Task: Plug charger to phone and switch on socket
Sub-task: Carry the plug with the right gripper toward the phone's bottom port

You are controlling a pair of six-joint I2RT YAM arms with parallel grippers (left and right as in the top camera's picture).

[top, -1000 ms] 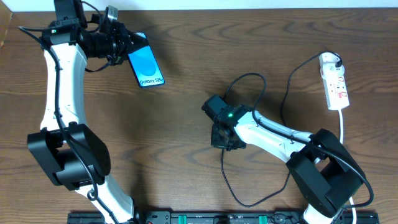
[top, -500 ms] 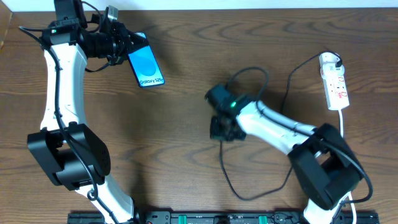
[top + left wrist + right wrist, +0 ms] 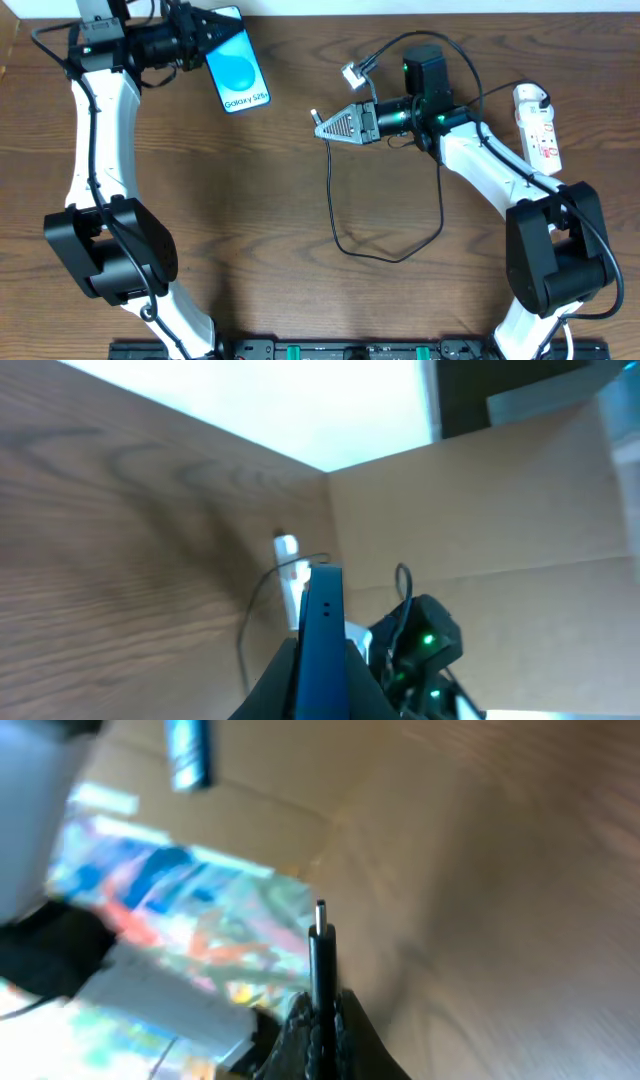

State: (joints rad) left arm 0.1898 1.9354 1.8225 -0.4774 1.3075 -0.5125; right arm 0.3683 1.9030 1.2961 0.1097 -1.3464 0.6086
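Note:
My left gripper (image 3: 205, 45) is shut on the phone (image 3: 238, 70) and holds it lifted at the far left, its blue-and-white screen facing up. In the left wrist view the phone (image 3: 320, 640) stands edge-on between the jaws (image 3: 318, 685). My right gripper (image 3: 330, 125) is shut on the charger's plug tip (image 3: 314, 114), raised and pointing left toward the phone. The plug tip (image 3: 319, 950) sticks up from the jaws (image 3: 320, 1020). The black cable (image 3: 335, 215) hangs down and loops over the table. The white socket (image 3: 538, 132) lies at the far right.
A white cord (image 3: 553, 205) runs from the socket down the right edge. The same black cable (image 3: 480, 110) curves from the socket's top end. A black rail (image 3: 330, 350) runs along the front edge. Cardboard fills the wrist views' background.
My right gripper rose from the table's middle with the plug tip and swung to point left. My left gripper lifted the phone slightly toward the back. The cable's loop was dragged upward.

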